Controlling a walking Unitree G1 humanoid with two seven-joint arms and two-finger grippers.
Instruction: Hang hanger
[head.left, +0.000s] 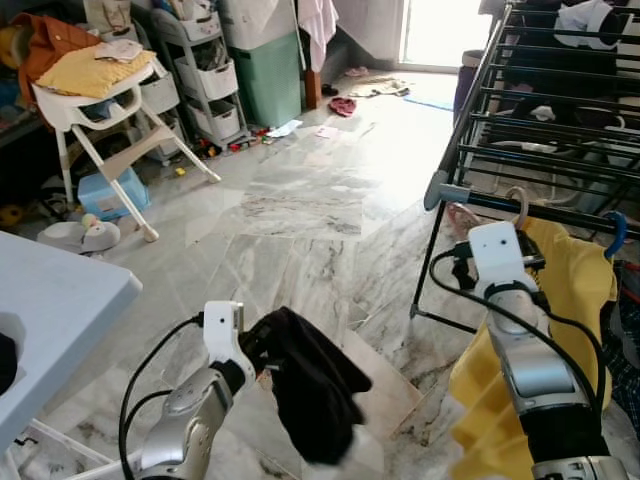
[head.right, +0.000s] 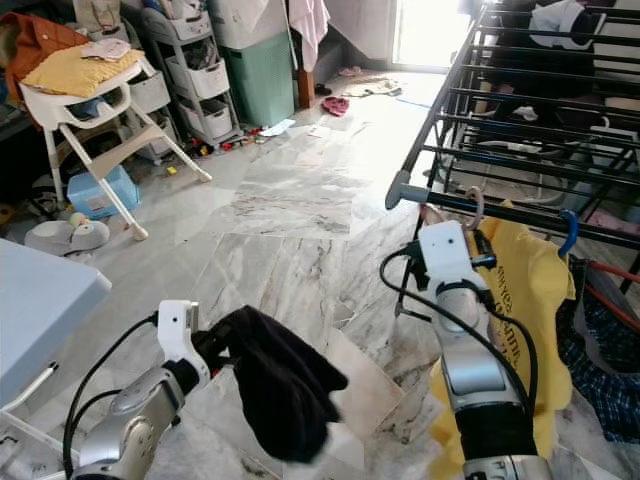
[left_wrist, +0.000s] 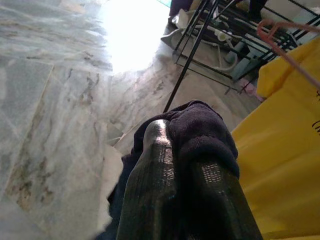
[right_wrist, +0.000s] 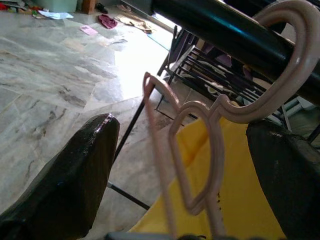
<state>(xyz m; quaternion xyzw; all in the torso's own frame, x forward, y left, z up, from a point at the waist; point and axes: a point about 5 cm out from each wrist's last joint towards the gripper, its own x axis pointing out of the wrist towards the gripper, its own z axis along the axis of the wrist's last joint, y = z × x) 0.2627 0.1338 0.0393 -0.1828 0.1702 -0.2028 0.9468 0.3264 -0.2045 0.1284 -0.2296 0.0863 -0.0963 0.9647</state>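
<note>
A pale pink hanger (right_wrist: 200, 165) is in front of a yellow shirt (head.left: 572, 290), and its hook (right_wrist: 282, 55) is curled over the black front bar (head.left: 560, 211) of the drying rack. My right gripper (right_wrist: 185, 125) is open, one finger on each side of the hanger's neck, just below the bar. Low on the left, my left gripper (head.left: 262, 352) is shut on a dark cloth (head.left: 312, 395) that droops over the floor. That cloth (left_wrist: 205, 132) wraps over the fingers (left_wrist: 155, 165) in the left wrist view.
The black drying rack (head.left: 540, 110) runs along the right, with clothes on its far rails and a blue hook (head.left: 617, 232) beside the yellow shirt. A white table corner (head.left: 60, 300) is at near left. A white high chair (head.left: 100, 105), drawers (head.left: 205, 70) and a green bin (head.left: 268, 80) line the back.
</note>
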